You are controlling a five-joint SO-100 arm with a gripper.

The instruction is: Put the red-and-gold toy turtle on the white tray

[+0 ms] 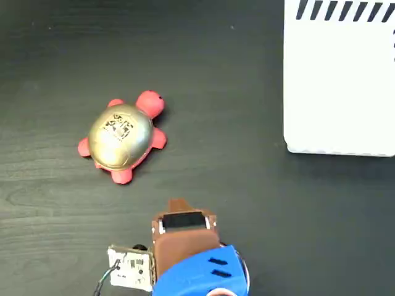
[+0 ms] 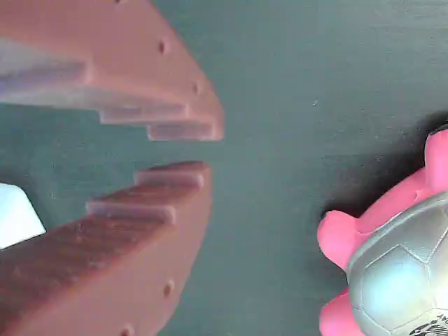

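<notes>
- Here, the dark wood-grain table fills the fixed view from edge to edge and serves as the background in the wrist view as well.
- The white tray sits in the upper right of the fixed view, cut off by the top and right edges of the frame, with a row of slanted black stripes along its top edge. A small white corner at the left edge of the wrist view may belong to it, though that cannot be told for certain.
- The arm enters from the bottom centre of the fixed view, with a blue housing, a brown section above it and a small circuit board with wires to its left.
- The gripper takes up the left half of the wrist view; its two reddish-brown stepped fingers are nearly closed, a narrow gap between the tips, and they clasp nothing.
- The red-and-gold toy turtle rests on the table in the left centre of the fixed view, head toward the upper right, a black mark on its gold shell. It lies well apart from the tray and above-left of the arm. In the wrist view it appears at the lower right edge, clear of the fingers.
</notes>
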